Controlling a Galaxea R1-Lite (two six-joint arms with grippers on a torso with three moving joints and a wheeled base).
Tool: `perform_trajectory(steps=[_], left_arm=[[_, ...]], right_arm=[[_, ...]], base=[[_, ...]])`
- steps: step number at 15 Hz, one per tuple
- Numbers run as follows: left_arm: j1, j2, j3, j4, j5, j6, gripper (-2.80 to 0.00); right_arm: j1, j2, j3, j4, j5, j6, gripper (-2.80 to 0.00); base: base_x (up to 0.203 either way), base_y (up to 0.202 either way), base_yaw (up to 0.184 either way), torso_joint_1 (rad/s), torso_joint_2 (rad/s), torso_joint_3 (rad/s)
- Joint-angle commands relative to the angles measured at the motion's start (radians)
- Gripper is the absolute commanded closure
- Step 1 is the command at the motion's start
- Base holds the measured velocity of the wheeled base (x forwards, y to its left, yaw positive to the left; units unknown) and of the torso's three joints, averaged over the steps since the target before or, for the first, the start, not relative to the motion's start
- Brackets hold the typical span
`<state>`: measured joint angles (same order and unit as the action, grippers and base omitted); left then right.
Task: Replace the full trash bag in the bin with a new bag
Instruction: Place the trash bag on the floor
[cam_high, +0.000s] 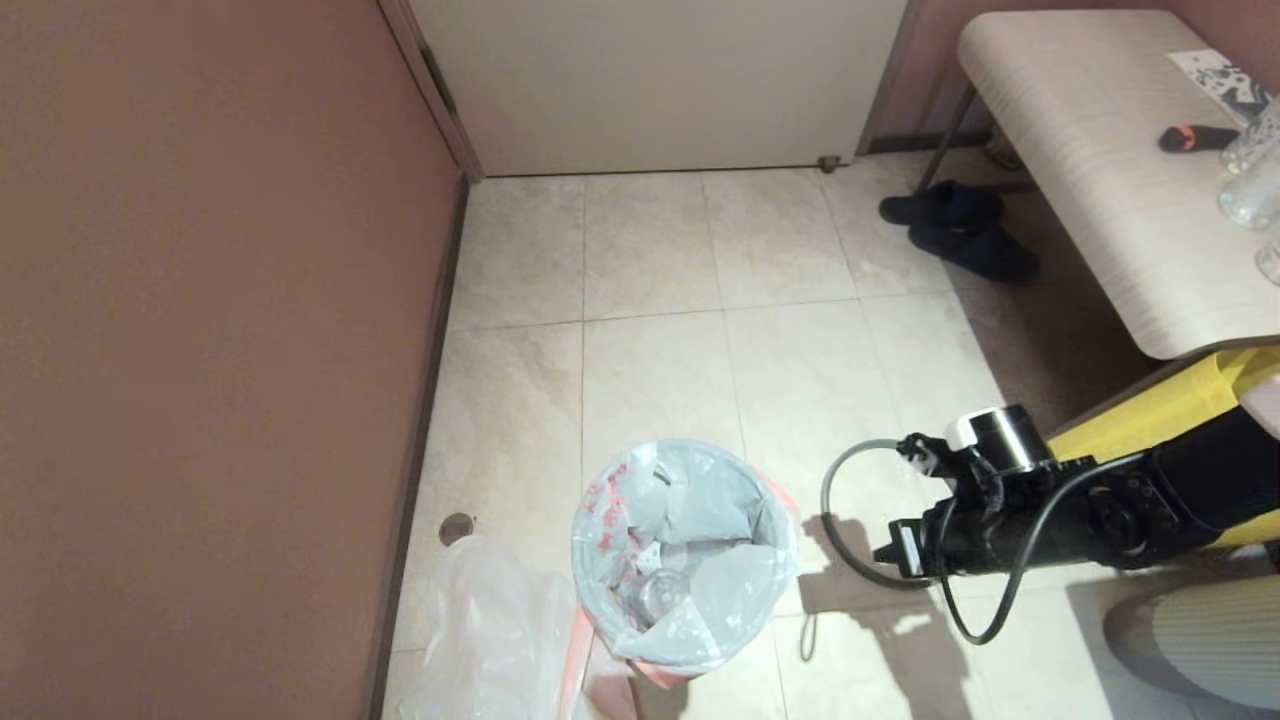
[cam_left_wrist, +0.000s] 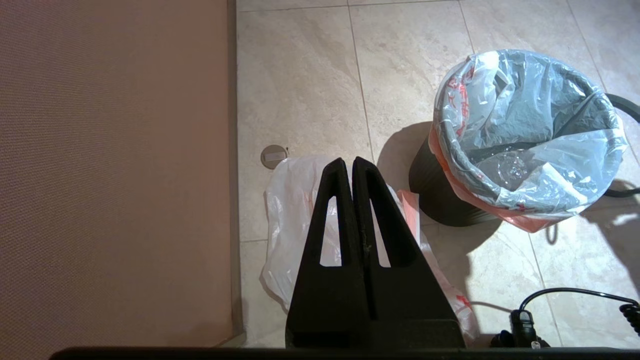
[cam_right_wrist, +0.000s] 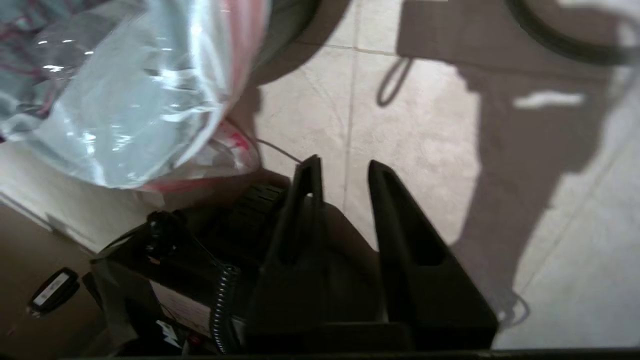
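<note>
The black bin (cam_left_wrist: 440, 200) stands on the tiled floor, lined with a lumpy translucent bag (cam_high: 690, 520) folded over its rim; a clear bottle (cam_high: 660, 590) lies inside. The new bag (cam_high: 495, 640) lies limp on the floor between the bin and the wall. My left gripper (cam_left_wrist: 348, 162) hangs above the new bag (cam_left_wrist: 295, 200), shut and holding nothing; it is out of the head view. My right arm (cam_high: 1000, 520) reaches in to the right of the bin. Its gripper (cam_right_wrist: 342, 167) is low over bare floor beside the bin, open by a narrow gap and empty.
A brown wall (cam_high: 200, 350) runs close along the left. A floor drain (cam_high: 457, 527) sits by the new bag. A table (cam_high: 1100, 180) with glasses, dark slippers (cam_high: 960, 230) and a yellow bag (cam_high: 1160, 420) are at the right. A black cable (cam_high: 850, 520) loops near the bin.
</note>
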<state>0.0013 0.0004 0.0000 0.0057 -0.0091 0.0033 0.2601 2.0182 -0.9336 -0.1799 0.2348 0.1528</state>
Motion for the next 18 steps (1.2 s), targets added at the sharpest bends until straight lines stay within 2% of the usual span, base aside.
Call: perform_trajectory(steps=[1,4,8,13,16,18], left_arm=[[0.0,0.0,0.0,0.0,0.0,0.0,0.0],[0.0,0.001,0.0,0.0,0.0,0.0,0.0],[0.0,0.0,0.0,0.0,0.0,0.0,0.0],[0.0,0.0,0.0,0.0,0.0,0.0,0.0],[0.0,0.0,0.0,0.0,0.0,0.0,0.0],[0.0,0.0,0.0,0.0,0.0,0.0,0.0]], right_arm=[[0.044,0.052,-0.032,-0.015,0.076,-0.006,-2.8],[0.064,0.129,-0.114,-0.016,0.127,-0.003,-2.8],[0.067,0.154,-0.158,-0.012,0.394,0.001,-2.8],[0.06,0.276,-0.257,-0.017,0.459,-0.005,-2.8],[0.034,0.293,-0.299,-0.017,0.452,-0.021,-2.8],[-0.002,0.292,-0.305,-0.016,0.452,-0.06,-2.8]], base=[[0.0,0.0,0.0,0.0,0.0,0.0],[0.0,0.0,0.0,0.0,0.0,0.0],[0.0,0.0,0.0,0.0,0.0,0.0],[0.0,0.0,0.0,0.0,0.0,0.0],[0.0,0.0,0.0,0.0,0.0,0.0],[0.0,0.0,0.0,0.0,0.0,0.0]])
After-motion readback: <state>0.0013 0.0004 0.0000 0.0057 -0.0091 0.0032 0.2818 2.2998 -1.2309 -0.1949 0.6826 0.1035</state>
